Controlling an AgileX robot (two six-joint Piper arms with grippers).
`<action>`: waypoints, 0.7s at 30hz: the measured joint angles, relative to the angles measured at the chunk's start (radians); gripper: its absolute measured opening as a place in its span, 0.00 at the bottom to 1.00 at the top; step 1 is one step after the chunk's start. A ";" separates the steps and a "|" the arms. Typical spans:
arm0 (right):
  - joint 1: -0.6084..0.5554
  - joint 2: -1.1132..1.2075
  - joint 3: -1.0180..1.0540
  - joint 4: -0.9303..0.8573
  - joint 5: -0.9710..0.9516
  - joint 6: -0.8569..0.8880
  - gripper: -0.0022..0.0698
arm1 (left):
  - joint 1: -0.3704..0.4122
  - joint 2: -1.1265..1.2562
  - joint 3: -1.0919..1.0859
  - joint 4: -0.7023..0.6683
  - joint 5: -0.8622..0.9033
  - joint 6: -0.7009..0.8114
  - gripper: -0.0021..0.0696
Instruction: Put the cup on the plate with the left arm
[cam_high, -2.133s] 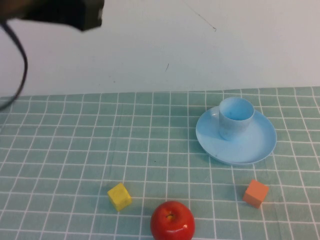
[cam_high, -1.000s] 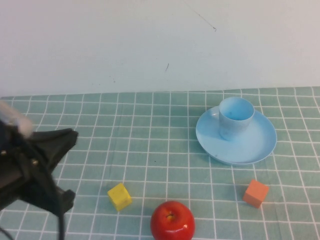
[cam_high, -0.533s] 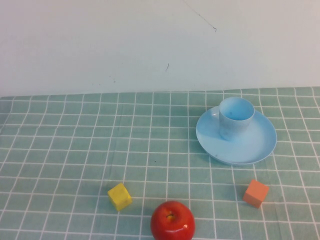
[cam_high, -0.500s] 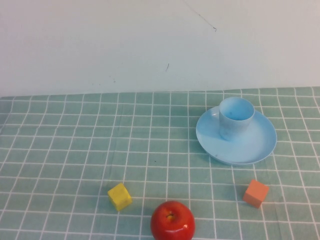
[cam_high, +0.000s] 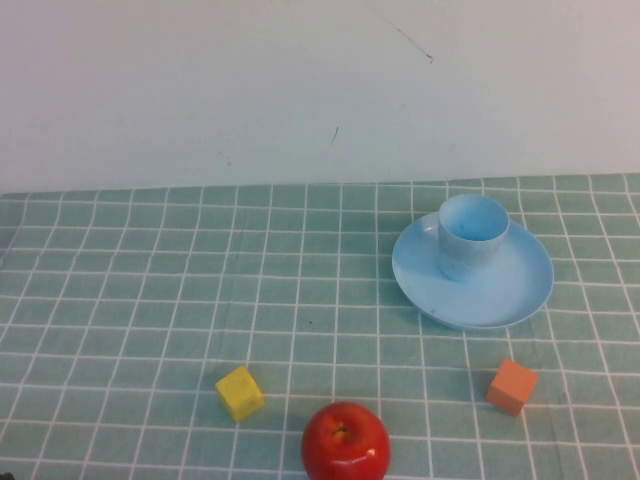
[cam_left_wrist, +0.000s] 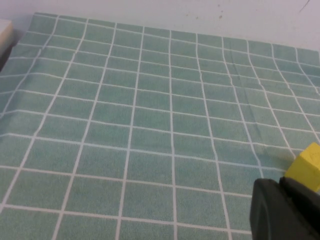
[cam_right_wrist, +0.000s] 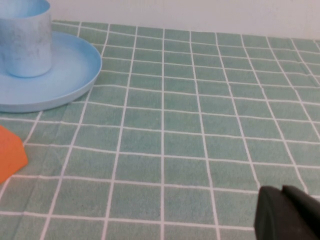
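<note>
Both arms were out of the high view, and the cup (cam_high: 471, 235) already stood upright on the plate (cam_high: 520, 290), toward its far side, so you could judge the placing done. What remained for you was at most to park the left arm; no further grasp seemed called for.

Your left gripper (cam_left_wrist: 285, 210) showed only as a dark tip in its own wrist view, low over the green checked cloth (cam_high: 150, 290), close to the yellow cube (cam_left_wrist: 306, 166); whether its jaws were spread or pressed together I could not tell. Your right gripper (cam_right_wrist: 289, 214) likewise showed only a dark tip over bare cloth, with plate and cup well apart from it; its jaws I could not tell either.

Near the front edge lay a red apple (cam_high: 345, 442), with the yellow cube just to its left, and an orange cube (cam_high: 512, 386) lay in front of the plate. None of them touched the plate or blocked anything.
</note>
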 joint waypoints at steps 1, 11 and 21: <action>0.000 0.000 0.000 0.000 0.000 0.000 0.03 | 0.000 0.000 0.000 0.000 0.000 0.000 0.03; 0.000 0.000 0.000 0.000 0.000 -0.002 0.03 | 0.002 0.000 0.000 0.000 -0.004 0.000 0.03; 0.000 0.000 0.000 0.000 0.000 -0.002 0.03 | 0.002 0.000 0.000 0.119 -0.008 0.001 0.03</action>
